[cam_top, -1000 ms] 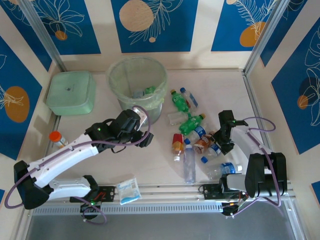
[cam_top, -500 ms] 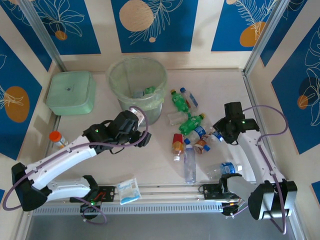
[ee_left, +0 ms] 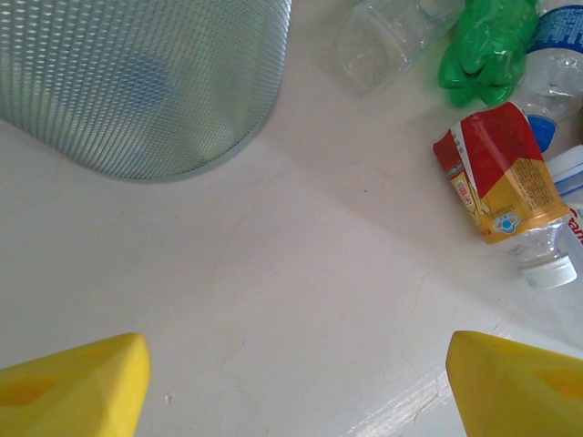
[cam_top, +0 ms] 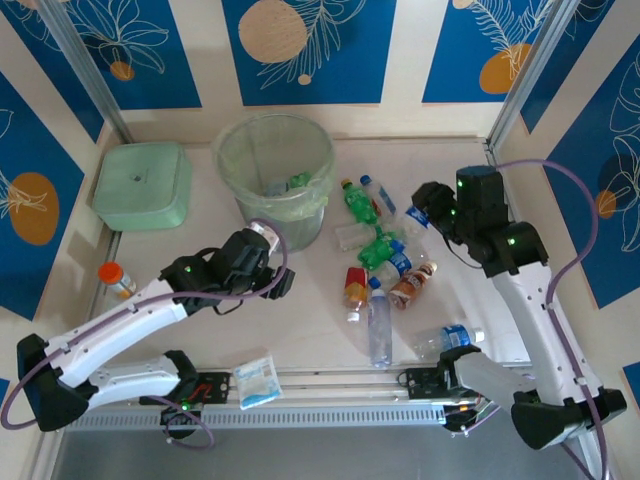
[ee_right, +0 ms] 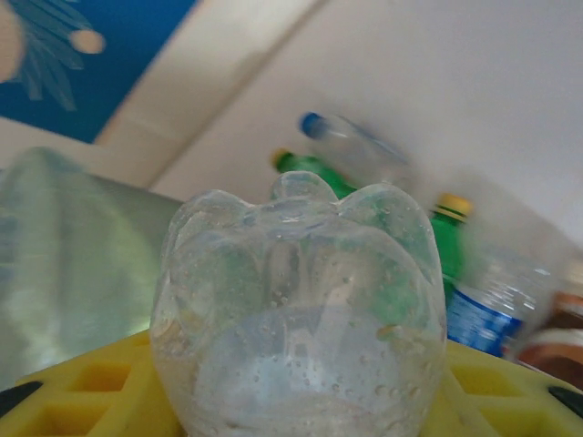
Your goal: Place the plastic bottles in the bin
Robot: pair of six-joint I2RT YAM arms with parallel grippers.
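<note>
While R gripper (cam_top: 420, 216) clamps a clear bottle (ee_right: 296, 319) over the bottle pile (cam_top: 385, 262) at centre-right of table (cam_top: 310, 320), L gripper (ee_left: 296, 378) gapes wide w/ nothing btwn its fingers (ee_left: 82, 382), well above the table just in front of the bin (ee_left: 146, 82), which has a few bottles (cam_top: 298, 181) inside.

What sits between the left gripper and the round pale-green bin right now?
Nothing. The left wrist view shows bare pale tabletop all the way from the left gripper to the round pale-green bin.
</note>
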